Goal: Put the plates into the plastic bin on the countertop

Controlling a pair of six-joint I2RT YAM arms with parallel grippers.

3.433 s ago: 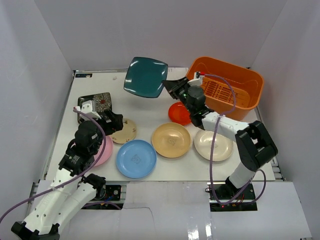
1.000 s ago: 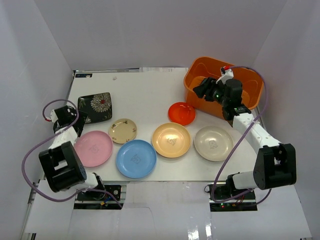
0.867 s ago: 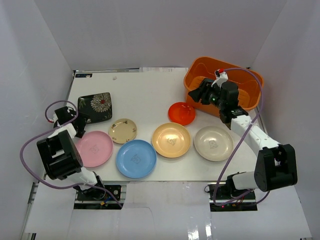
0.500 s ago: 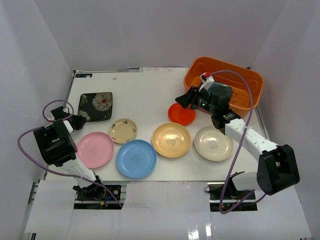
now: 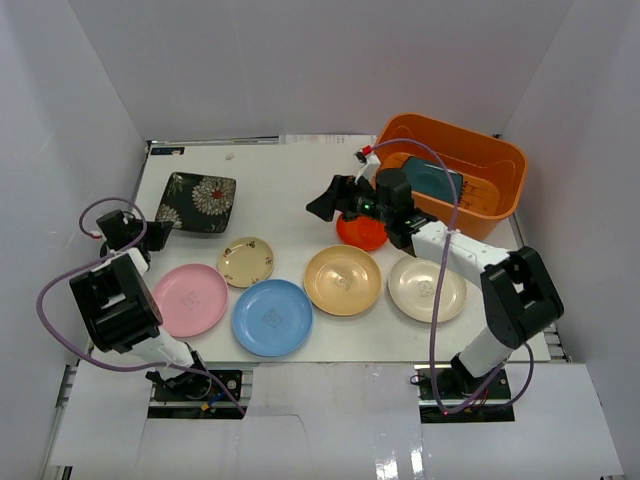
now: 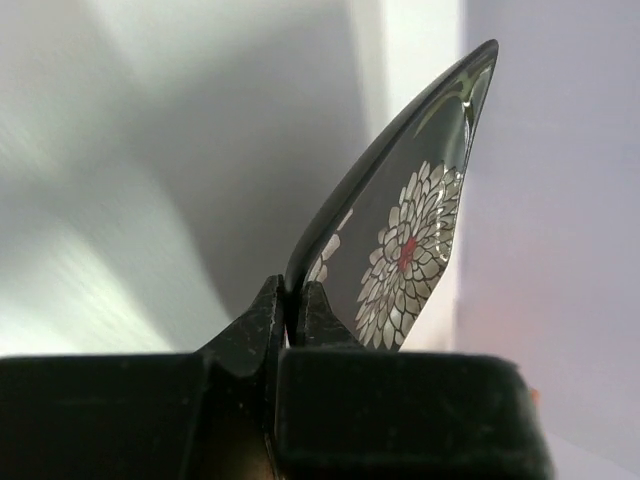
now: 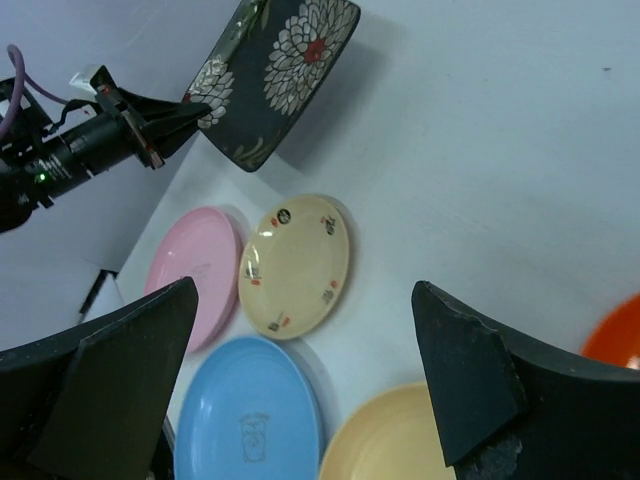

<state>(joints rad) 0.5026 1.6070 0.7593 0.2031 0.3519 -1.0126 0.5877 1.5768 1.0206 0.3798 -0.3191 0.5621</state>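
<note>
My left gripper [image 5: 160, 232] is shut on the near corner of the square black floral plate [image 5: 197, 192], which tilts up off the countertop [image 5: 285, 175]. In the left wrist view the jaws pinch that plate's [image 6: 410, 240] rim. My right gripper [image 5: 325, 203] hangs open and empty left of the red plate [image 5: 360, 233]. The square teal plate [image 5: 436, 183] lies inside the orange plastic bin [image 5: 510, 160]. Pink [image 5: 187, 298], beige patterned [image 5: 246, 261], blue [image 5: 272, 317], yellow-orange [image 5: 343, 280] and cream [image 5: 427, 288] plates lie flat in front.
White walls close in the countertop at the left, back and right. The right wrist view looks down between its wide fingers [image 7: 120, 380] on the beige patterned plate [image 7: 295, 265], the blue plate [image 7: 250, 420] and the raised floral plate [image 7: 280, 70].
My left gripper closed on the black floral plate's corner and tipped it up. My right gripper drew out of the bin leftward past the red plate and opened wide, leaving the teal plate inside.
</note>
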